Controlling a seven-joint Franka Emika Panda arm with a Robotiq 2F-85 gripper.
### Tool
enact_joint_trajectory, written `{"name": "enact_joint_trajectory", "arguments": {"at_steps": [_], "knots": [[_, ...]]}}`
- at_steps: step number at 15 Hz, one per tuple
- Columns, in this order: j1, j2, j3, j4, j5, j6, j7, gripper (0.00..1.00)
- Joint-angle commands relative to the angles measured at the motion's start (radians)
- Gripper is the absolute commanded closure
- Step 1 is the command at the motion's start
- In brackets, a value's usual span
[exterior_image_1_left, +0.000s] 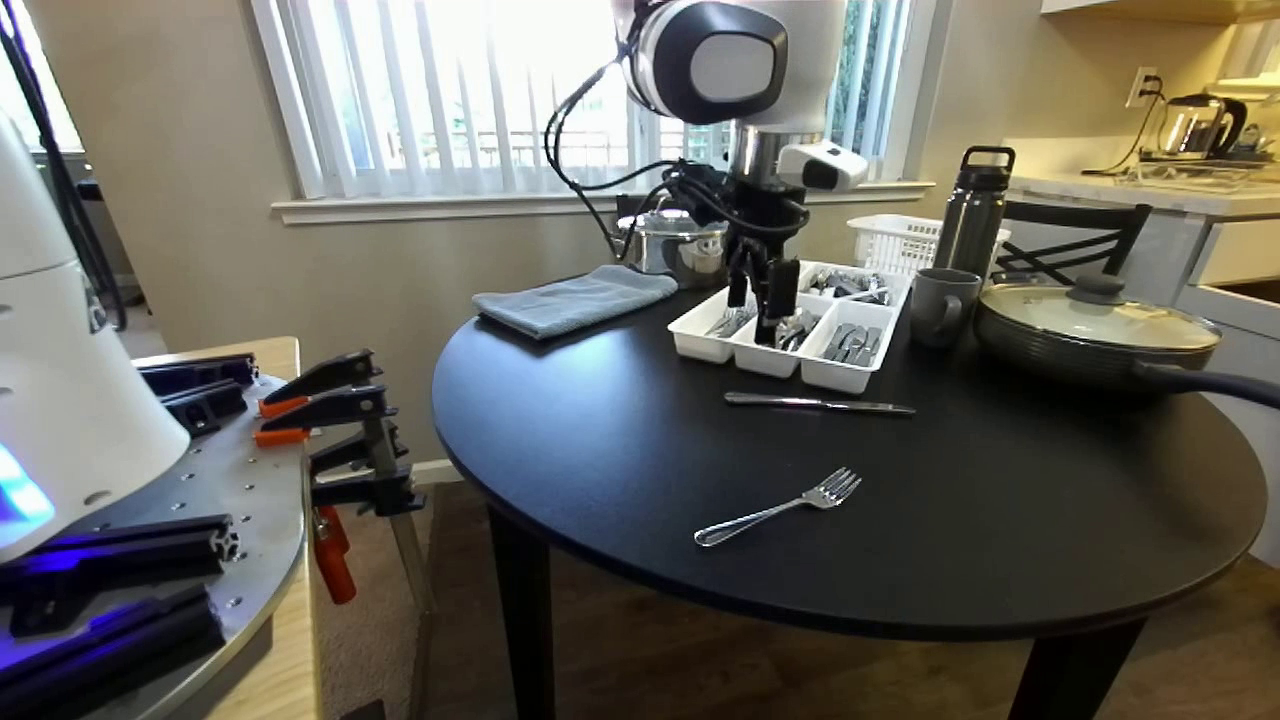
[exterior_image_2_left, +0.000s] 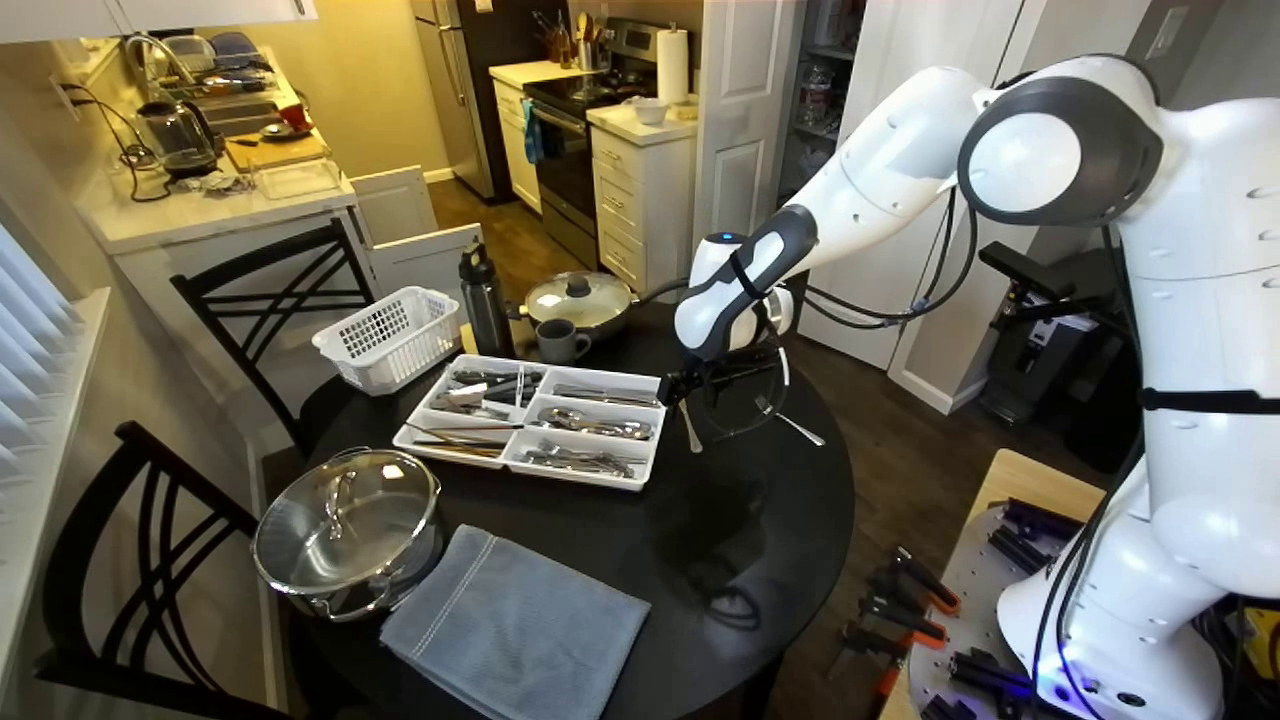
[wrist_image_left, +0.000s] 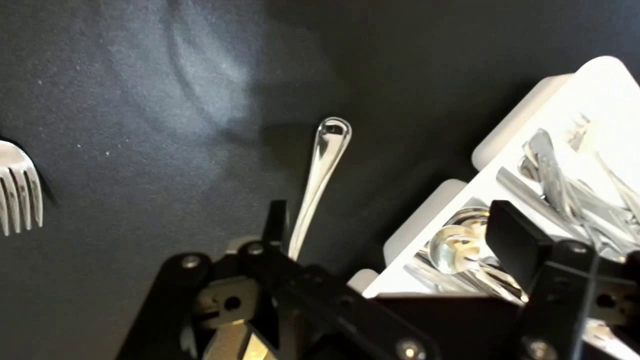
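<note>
Black two-fingered hand (wrist_image_left: 392, 225) hangs spread near slim silver metal knife (wrist_image_left: 318, 177); probably pre-grasp; next move calls for lining up.

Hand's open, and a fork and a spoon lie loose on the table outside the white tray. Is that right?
The spoon is wrong: an exterior view shows a knife and the fork loose on the table outside the white tray. The hand is open.

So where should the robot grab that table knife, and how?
Probably the middle of the handle, from straight above. The table knife lies flat on the black table, and the handle is long and slim, so the open gripper could pinch across its narrow width.
</note>
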Motion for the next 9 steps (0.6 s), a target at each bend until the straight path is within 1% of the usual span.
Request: {"name": "enact_joint_trajectory", "arguments": {"at_steps": [1,5,9], "knots": [[-0.008,0.053,-0.018,0.01,0.035,0.051,0.054,0.0],[0.001,0.129,-0.045,0.049,0.022,0.042,0.106,0.0],[0.029,0.162,-0.08,0.068,0.006,0.039,0.164,0.0]]}}
